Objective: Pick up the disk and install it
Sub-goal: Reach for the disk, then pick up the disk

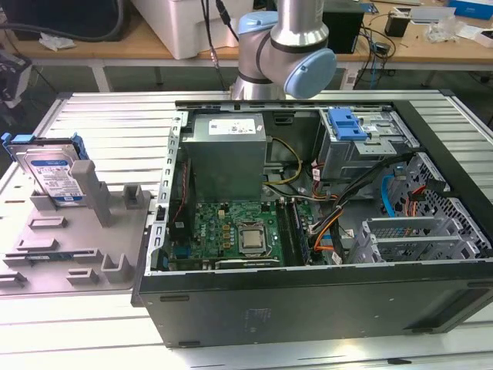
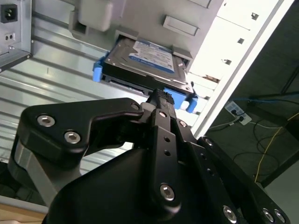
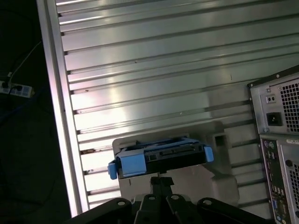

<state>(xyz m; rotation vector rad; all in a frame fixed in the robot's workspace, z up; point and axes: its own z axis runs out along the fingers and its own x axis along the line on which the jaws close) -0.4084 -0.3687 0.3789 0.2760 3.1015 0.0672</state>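
The disk (image 1: 54,176), a silver drive with a blue-and-white label in a blue plastic frame, leans upright in a slot of the grey holder (image 1: 77,247) at the exterior view's left. Both wrist views look down on the disk (image 2: 152,58) (image 3: 161,156) from a distance. My gripper (image 2: 161,95) (image 3: 161,178) shows in the foreground of both wrist views, shut with nothing held, well clear of the disk. The arm (image 1: 285,54) rises behind the computer case in the exterior view.
An open computer case (image 1: 323,308) lies on the slatted metal table (image 1: 100,116), with its motherboard and cables exposed. A grey drive cage with a blue latch (image 1: 350,123) sits at its far right corner. A workbench with clutter stands behind.
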